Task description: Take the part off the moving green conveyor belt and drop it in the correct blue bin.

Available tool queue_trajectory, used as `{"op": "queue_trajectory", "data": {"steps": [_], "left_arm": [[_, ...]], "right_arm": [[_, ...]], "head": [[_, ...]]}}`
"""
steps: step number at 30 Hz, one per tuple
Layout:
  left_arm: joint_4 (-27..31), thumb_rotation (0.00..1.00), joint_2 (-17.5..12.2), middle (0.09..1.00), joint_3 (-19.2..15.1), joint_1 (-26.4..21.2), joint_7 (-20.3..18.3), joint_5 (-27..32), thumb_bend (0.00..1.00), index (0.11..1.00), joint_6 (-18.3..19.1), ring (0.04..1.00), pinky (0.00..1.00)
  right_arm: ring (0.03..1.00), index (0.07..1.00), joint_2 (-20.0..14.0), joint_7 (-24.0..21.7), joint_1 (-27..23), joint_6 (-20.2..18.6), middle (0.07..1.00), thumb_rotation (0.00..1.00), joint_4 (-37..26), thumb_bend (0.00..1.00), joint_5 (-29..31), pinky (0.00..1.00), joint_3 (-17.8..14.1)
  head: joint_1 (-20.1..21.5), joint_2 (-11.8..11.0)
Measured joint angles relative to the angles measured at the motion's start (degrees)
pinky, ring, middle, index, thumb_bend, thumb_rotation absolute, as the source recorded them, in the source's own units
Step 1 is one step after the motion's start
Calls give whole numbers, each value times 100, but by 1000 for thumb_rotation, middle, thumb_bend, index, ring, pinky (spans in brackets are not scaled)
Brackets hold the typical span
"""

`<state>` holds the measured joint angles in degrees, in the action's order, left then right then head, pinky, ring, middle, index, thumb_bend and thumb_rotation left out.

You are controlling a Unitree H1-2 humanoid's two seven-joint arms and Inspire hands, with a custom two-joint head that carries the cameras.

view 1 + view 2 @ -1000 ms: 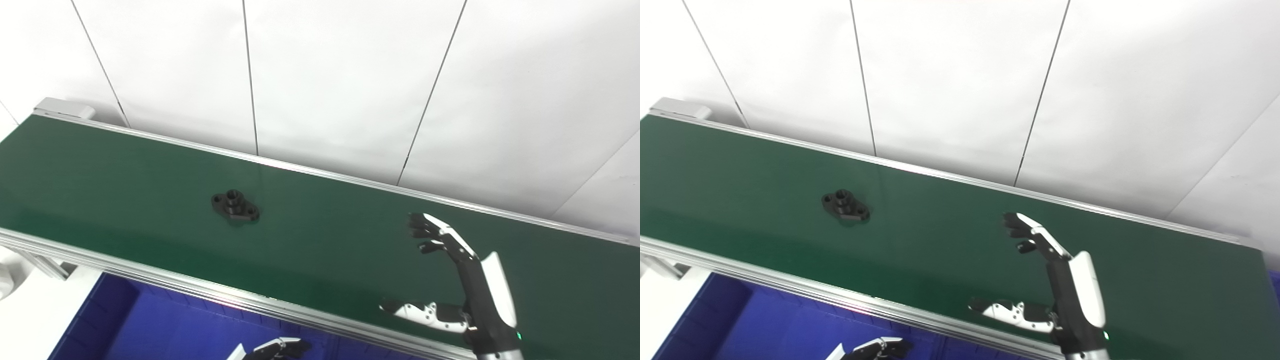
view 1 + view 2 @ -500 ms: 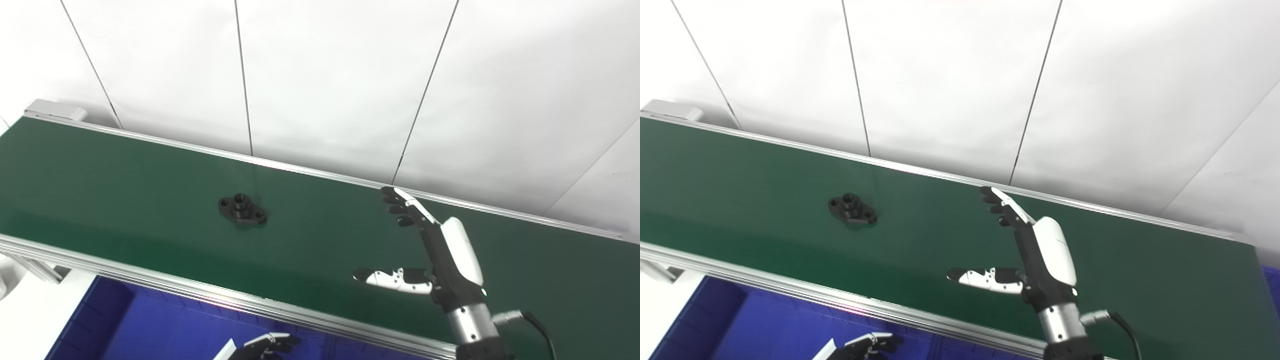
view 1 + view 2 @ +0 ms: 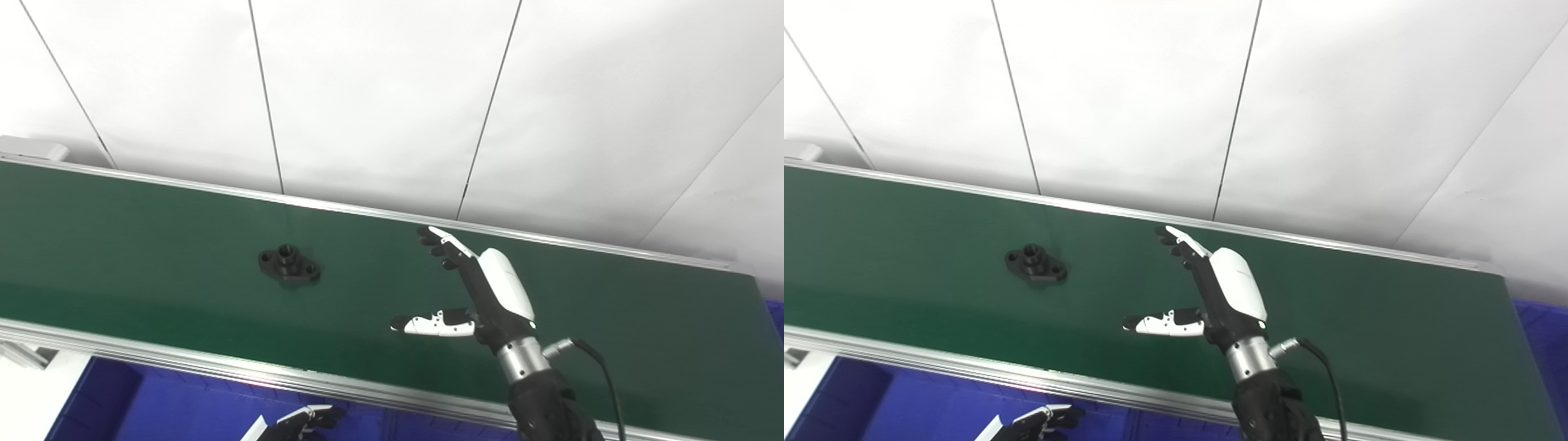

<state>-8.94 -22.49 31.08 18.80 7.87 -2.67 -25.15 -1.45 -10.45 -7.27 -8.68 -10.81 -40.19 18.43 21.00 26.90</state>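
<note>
right hand (image 3: 484, 288) was over the green conveyor belt (image 3: 153, 226), spread and holding nothing: fingers (image 3: 442, 244) extended toward the far rail (image 3: 551, 242) of the belt, thumb (image 3: 432, 323) stuck out sideways to the left, wide gap between thumb and fingers. white shell on the back of the hand faced right and up. wrist and dark forearm (image 3: 548, 404) rose from the bottom edge, crossing the near rail (image 3: 184, 364); a black cable (image 3: 603, 373) looped off the wrist to the right.

part (image 3: 289, 267), black, a flat oval flange with a raised round boss in the middle and a hole at each end, lay flat on the belt to the left of the right hand, well apart from it, nothing touching it. it sat roughly midway between the far and near rails.

left hand (image 3: 300, 421) was low at the bottom edge, in front of the near rail and above the blue bin (image 3: 153, 410). only the fingers and a bit of white shell showed; fingers looked curled, but could not tell whether closed or holding anything.

blue bin ran below the near rail on the left side of the view; what showed of its interior had nothing in it. a corner of a second blue bin (image 3: 1540, 324) showed past the right end of the belt. white panelled wall (image 3: 380, 92) with dark seams stood behind the belt.
</note>
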Motion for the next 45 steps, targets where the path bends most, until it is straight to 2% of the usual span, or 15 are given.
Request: {"op": "queue_trajectory", "data": {"steps": [4,9,14,20,32,45], "left_arm": [[-1,483,13,830,-169,-4,-218,10,699,763,0,785,694],[-22,482,188,826,-411,-3,-492,124,698,756,0,783,689],[-22,498,233,828,-476,-3,-689,115,714,758,0,784,693],[-10,503,244,823,-513,23,-691,95,708,754,0,779,686],[12,494,243,813,-378,47,-616,-40,687,752,0,770,674],[67,515,241,814,-201,68,-436,-127,704,758,0,777,681]], "right_arm": [[811,882,93,-36,-281,-179,846,331,135,804,-106,731,152],[805,882,103,-143,-611,-234,845,332,478,806,-159,717,270],[801,878,78,-179,-924,-272,843,345,830,815,-317,716,374],[802,880,76,-233,-1234,-278,843,361,1176,813,-394,726,530],[807,886,227,-225,-1945,-346,849,384,2341,798,-573,721,945],[793,858,269,-139,-2422,-351,831,323,3192,810,-583,719,1028]], "head": [[132,-9],[27,35],[-34,79],[-87,132],[-193,132],[-377,202]]}}
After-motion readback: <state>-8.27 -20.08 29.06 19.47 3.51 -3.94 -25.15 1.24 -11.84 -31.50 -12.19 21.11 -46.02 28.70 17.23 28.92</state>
